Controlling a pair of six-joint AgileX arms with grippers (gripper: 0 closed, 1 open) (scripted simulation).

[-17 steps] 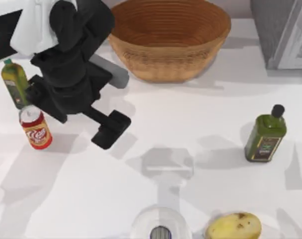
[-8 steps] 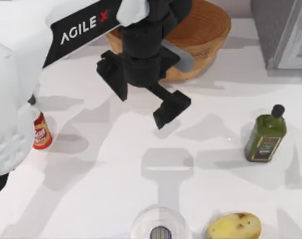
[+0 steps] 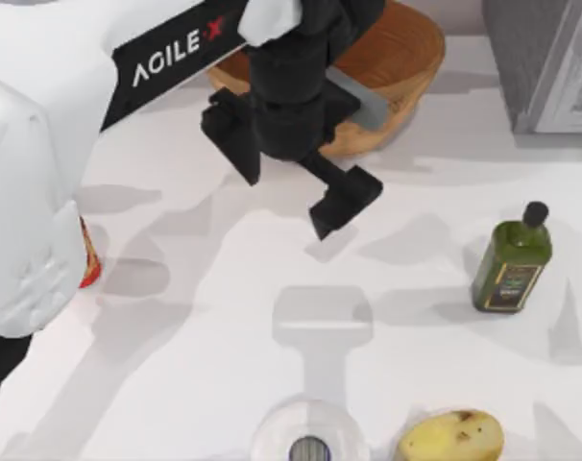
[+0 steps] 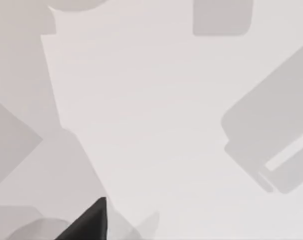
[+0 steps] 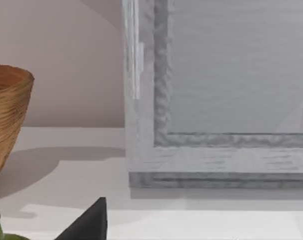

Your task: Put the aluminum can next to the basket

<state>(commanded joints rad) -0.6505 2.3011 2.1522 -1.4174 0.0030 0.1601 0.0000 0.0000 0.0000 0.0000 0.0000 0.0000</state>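
The left gripper (image 3: 315, 187) hangs by the basket (image 3: 406, 58), grip unreadable to me, while the can (image 3: 87, 257) stands far off, so it risks closing on nothing.

Light-brown woven basket (image 3: 406, 58), red can (image 3: 87, 259), dark green bottle (image 3: 510, 259), white table (image 3: 224, 336).

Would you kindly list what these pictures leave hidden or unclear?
- The aluminum can: top view, the left arm covers all but a red sliver, so its logo and top are hidden.
- The basket: top view, the same arm covers its left part; the upper edge cuts its rim.
- The left tool: top view, whether it is open is unclear.
- The potato: cut by the bottom edge.
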